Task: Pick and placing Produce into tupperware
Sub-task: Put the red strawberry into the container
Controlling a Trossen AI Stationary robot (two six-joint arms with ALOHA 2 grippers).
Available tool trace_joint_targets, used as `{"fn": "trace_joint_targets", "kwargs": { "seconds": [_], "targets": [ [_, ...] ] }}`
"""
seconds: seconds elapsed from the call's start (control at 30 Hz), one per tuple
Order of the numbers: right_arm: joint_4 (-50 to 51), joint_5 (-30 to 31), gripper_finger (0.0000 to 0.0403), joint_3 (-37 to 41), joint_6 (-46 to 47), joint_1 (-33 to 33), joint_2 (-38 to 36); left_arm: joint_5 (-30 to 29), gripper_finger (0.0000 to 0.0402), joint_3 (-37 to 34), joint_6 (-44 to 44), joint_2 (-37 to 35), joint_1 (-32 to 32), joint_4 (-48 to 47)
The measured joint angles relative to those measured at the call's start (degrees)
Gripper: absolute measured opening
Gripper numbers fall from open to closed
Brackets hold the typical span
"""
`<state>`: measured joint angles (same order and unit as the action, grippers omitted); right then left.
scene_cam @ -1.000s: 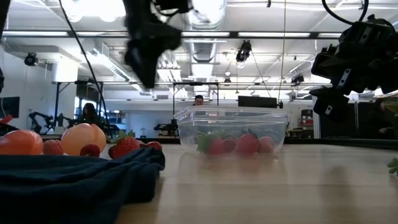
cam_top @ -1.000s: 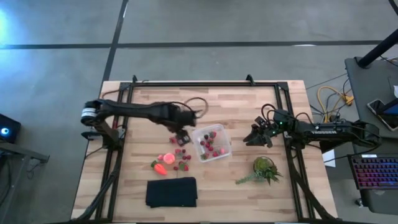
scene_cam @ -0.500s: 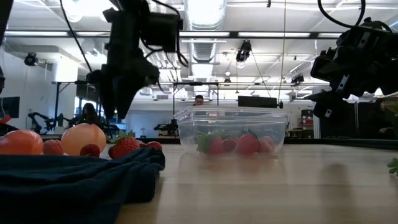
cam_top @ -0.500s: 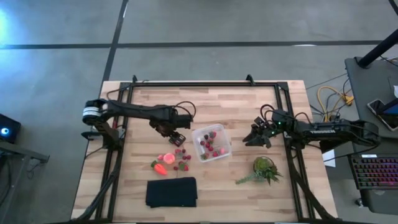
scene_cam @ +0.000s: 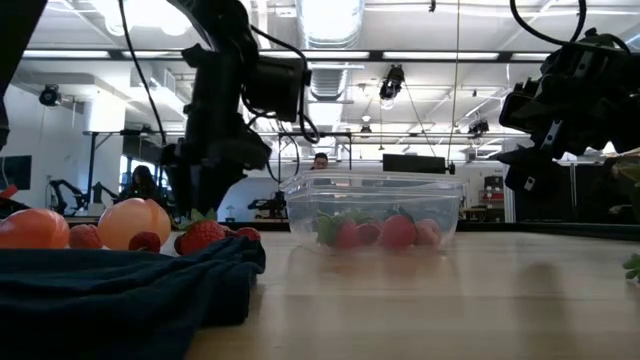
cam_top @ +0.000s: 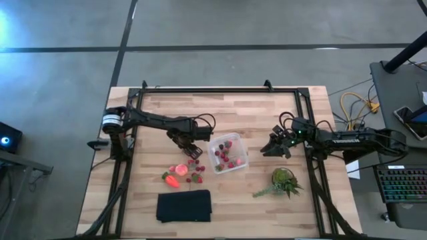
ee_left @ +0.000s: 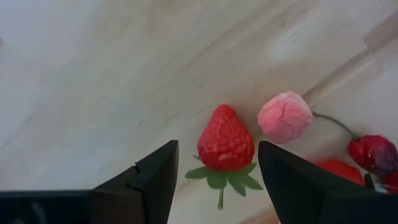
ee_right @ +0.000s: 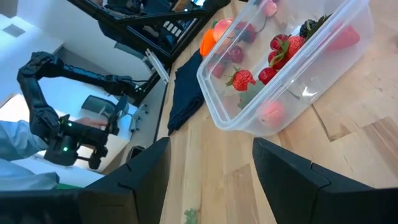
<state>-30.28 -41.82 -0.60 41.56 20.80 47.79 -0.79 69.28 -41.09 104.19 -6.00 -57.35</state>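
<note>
My left gripper (ee_left: 217, 148) points down, open, low over the table just left of the tupperware (cam_top: 226, 154). Its two fingers stand on either side of a red strawberry (ee_left: 226, 140) that lies on the wood, apart from it. A pink round piece (ee_left: 285, 117) lies beside the strawberry. More produce (cam_top: 183, 172) lies nearer the front, with an orange piece (cam_top: 173, 180) among it. The clear tupperware (scene_cam: 372, 215) holds several strawberries. My right gripper (cam_top: 273, 148) waits open to the right of the tupperware.
A dark folded cloth (cam_top: 184, 206) lies near the front edge, in front of the loose produce. A green leafy plant (cam_top: 283, 181) lies at the front right. Black frame rails (cam_top: 200, 91) run along the far and side edges. Bare wood (cam_top: 253, 120) shows behind the tupperware.
My left gripper has come straight down from well above the table to just above the wood beside the tupperware, rolling at the wrist as it sank. Its fingers now flank a strawberry. The produce and the tupperware have stayed where they were.
</note>
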Motion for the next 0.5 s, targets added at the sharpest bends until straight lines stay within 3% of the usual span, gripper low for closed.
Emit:
{"fn": "trace_joint_targets", "kwargs": {
  "seconds": [0.5],
  "targets": [
    [0.0,0.0,0.0219,0.0,-0.04,0.0,0.04,0.43,0.0197,-1.92,1.53,1.48,-0.04,1.91]
  ]
}}
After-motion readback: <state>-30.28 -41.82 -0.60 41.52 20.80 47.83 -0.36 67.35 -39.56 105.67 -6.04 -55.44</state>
